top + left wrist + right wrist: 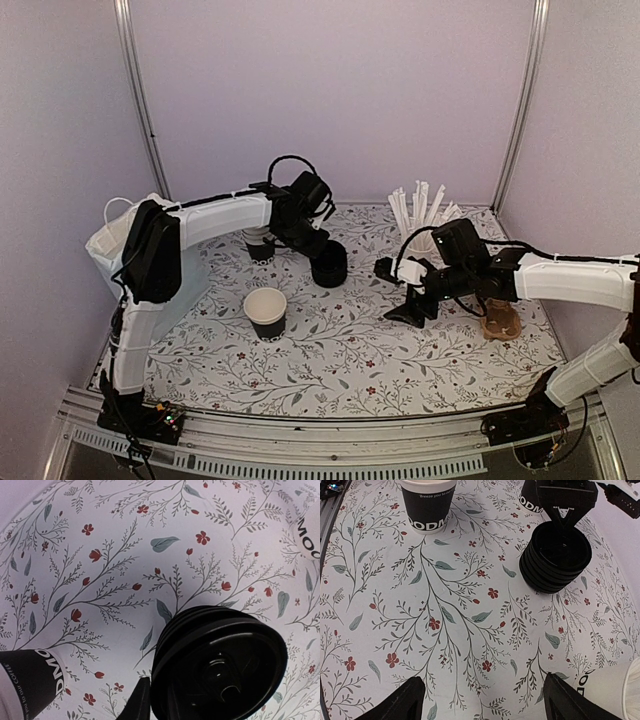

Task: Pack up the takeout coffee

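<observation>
The takeout coffee cup [265, 312], black with a whitish rim and no lid on it, stands open left of the table's centre; it also shows in the right wrist view [427, 505]. A stack of black lids [328, 265] stands behind and to the right of it. My left gripper [318, 243] is at the top of this stack. In the left wrist view one finger [135, 705] lies outside the top lid's [220, 660] rim, and the jaws look pinched on it. My right gripper [410, 295] is open and empty above bare table [480, 705].
A nested cup stack [260, 243] stands behind the left gripper. A white cup of straws [425, 225] is at the back right. A brown cardboard carrier [500, 322] lies by the right arm. A white bag [110, 240] is at the far left.
</observation>
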### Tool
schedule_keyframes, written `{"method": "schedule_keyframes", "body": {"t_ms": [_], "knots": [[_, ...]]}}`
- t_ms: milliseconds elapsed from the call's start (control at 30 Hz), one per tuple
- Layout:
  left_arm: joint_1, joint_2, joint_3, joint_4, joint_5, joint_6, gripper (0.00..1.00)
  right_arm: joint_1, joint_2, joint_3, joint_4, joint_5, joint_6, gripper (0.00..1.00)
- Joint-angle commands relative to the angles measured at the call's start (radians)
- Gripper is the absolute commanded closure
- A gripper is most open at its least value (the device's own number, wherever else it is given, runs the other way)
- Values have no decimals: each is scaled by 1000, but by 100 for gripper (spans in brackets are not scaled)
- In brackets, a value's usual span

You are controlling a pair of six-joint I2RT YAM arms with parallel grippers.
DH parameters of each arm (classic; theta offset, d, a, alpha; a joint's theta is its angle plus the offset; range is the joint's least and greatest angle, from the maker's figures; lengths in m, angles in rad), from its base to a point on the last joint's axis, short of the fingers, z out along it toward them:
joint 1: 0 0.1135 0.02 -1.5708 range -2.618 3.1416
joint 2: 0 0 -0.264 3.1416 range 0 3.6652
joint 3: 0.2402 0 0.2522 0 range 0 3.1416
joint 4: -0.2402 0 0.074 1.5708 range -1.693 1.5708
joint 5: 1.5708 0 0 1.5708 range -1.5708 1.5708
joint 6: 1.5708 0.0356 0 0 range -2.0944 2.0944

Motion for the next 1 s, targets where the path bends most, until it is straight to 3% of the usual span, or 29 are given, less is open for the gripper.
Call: {"method": "schedule_keyframes", "body": {"t_ms": [0,167,533,800,967], "knots": [[-5,-19,21,3,2,8,87,-1,16,-9,7,11,-10,15],[-4,-34,22,13,2,9,92,-1,18,-9,7,15,-10,15],[-5,-163,11,-4,8,-7,92,-1,16,-8,3,13,-10,15],[-9,-297,-128,112,181,-61,90,-3,-20,4,16,13,13,15],[-29,-419,-232,197,275,-108,90,-4,-93,75,-27,-92,31,11]]}}
